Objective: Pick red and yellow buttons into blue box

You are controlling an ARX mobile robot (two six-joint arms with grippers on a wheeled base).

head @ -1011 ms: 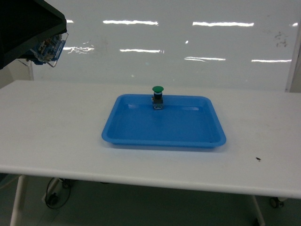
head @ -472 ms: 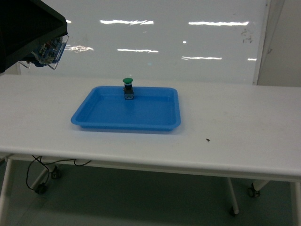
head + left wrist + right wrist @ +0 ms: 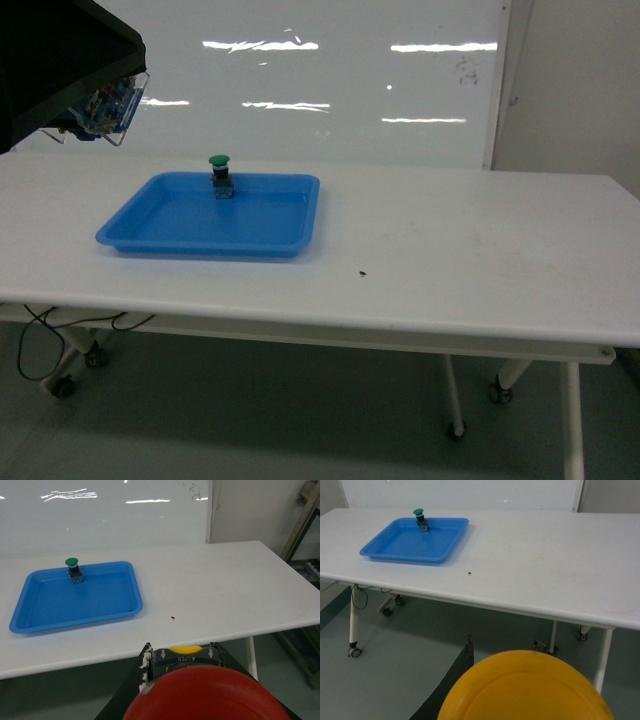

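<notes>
One green button (image 3: 219, 161) (upright) stands inside the blue tray (image 3: 160, 243).

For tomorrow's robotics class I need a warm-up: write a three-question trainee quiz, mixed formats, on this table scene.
1. True or false: the green button stands inside the blue tray.
2. Which cap fills the bottom of the left wrist view? A yellow, B red, C green.
3. Fill in: the small dark speck lies on the ____ table.

Key: 1 true. 2 B, the red button; the yellow button fills the right wrist view. 3 white.
</notes>
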